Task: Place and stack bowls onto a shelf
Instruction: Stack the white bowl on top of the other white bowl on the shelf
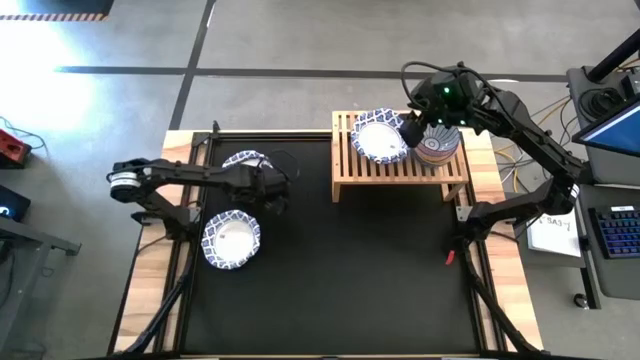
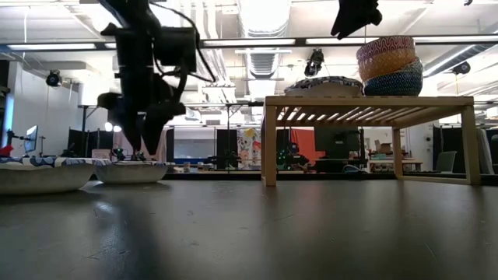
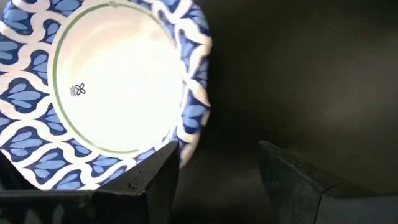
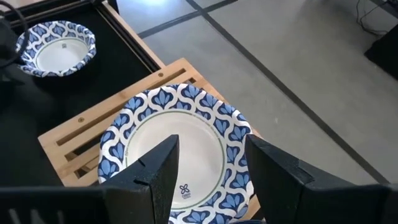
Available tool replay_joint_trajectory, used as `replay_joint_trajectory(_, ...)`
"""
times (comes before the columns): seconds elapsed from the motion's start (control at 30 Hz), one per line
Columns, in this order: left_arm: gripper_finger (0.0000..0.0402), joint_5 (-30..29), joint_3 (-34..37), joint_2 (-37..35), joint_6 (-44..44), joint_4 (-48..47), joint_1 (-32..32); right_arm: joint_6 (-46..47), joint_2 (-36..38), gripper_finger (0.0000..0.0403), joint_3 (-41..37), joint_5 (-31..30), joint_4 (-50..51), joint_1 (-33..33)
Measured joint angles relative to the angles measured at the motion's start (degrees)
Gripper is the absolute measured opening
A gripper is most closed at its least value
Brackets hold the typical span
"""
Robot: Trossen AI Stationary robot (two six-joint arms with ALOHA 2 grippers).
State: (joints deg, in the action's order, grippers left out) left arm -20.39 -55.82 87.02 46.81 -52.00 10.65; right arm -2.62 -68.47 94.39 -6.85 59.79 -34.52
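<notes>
Hovering above the shelf (image 1: 400, 160), your right gripper (image 1: 412, 128) is spread, released. Your left gripper (image 1: 275, 187), well left of it, gapes beside a white bowl (image 3: 106, 81).

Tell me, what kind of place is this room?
Probably a robotics lab or workshop, not a home. The low view shows open ceiling ducts and strip lights overhead, and the high view shows a keyboard and loose cables beside the table.

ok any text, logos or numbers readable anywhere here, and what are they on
No words or numbers can be read.
Small dark maker's mark inside the white bowl with blue-patterned rim by the left gripper: too small to read.
A like mark inside the bowl on the shelf, under the right gripper: unreadable.
White paper beside the table: handwriting, too small.
</notes>
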Motion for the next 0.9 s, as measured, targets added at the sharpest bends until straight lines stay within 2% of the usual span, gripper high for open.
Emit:
replay_joint_trajectory(0.2,0.0197,-1.51,2.47,0.02,0.35,3.24,3.01,0.31,0.18,0.0173,0.0,-0.02,2.24,0.02)
replay_joint_trajectory(0.4,0.0193,-1.39,3.73,0.04,-0.2,6.2,3.49,0.43,0.19,0.0173,0.0,-0.02,3.48,0.02)
replay_joint_trajectory(0.9,0.012,-1.52,9.88,0.13,1.65,12.88,5.76,-0.03,0.22,0.0173,0.0,-0.03,3.41,0.02)
